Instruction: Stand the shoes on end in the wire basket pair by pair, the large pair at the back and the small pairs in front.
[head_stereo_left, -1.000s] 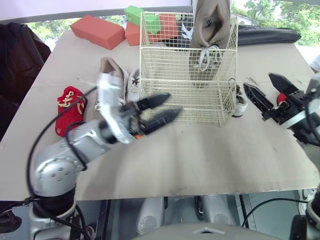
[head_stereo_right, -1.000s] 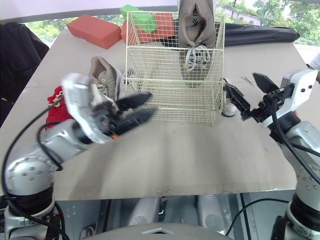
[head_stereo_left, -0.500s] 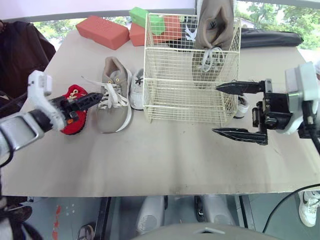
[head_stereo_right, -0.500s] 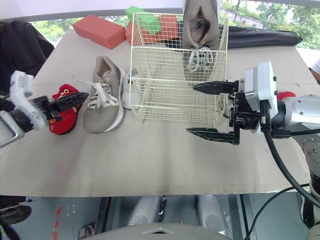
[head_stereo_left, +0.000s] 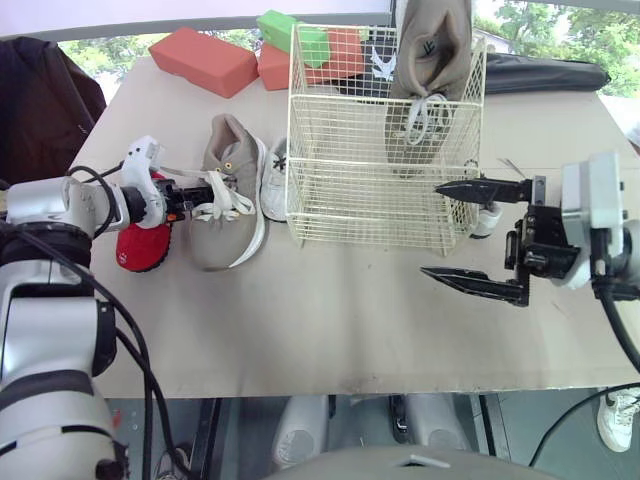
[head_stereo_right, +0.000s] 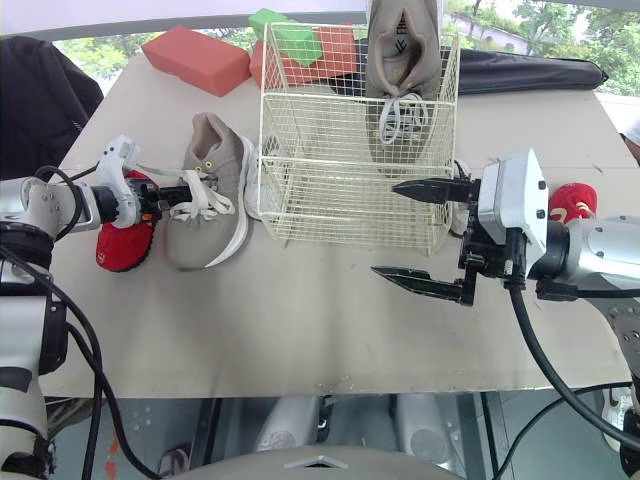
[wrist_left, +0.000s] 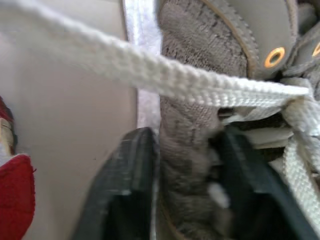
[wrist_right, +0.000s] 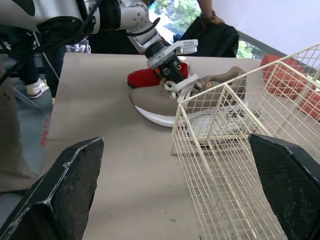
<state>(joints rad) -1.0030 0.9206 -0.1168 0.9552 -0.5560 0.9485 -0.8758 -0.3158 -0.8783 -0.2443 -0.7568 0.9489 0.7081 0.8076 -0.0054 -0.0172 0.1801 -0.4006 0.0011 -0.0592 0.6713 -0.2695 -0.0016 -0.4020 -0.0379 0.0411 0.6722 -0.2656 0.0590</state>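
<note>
A large tan shoe (head_stereo_left: 225, 200) lies on its sole on the table, left of the cream wire basket (head_stereo_left: 380, 210). My left gripper (head_stereo_left: 197, 190) is closing on the shoe's near side wall; in the left wrist view its fingers (wrist_left: 131, 190) stand either side of the knit upper under a white lace. The matching tan shoe (head_stereo_left: 428, 60) stands on end at the basket's back right. A small red shoe (head_stereo_left: 140, 245) lies under my left wrist. A small white shoe (head_stereo_left: 271, 175) lies between the tan shoe and the basket. My right gripper (head_stereo_left: 433, 230) hangs open in front of the basket's right corner.
Another white shoe (head_stereo_left: 484, 212) sits behind the basket's right side, and a red shoe (head_stereo_right: 572, 200) lies beyond my right wrist. Red foam blocks (head_stereo_left: 200, 60) and a green block (head_stereo_left: 290, 30) line the back edge. A black bag (head_stereo_left: 540, 72) lies at the back right.
My left gripper has come down and moved left from in front of the basket to the tan shoe and begun closing on its side wall. The right gripper has stayed open and shifted sideways.
</note>
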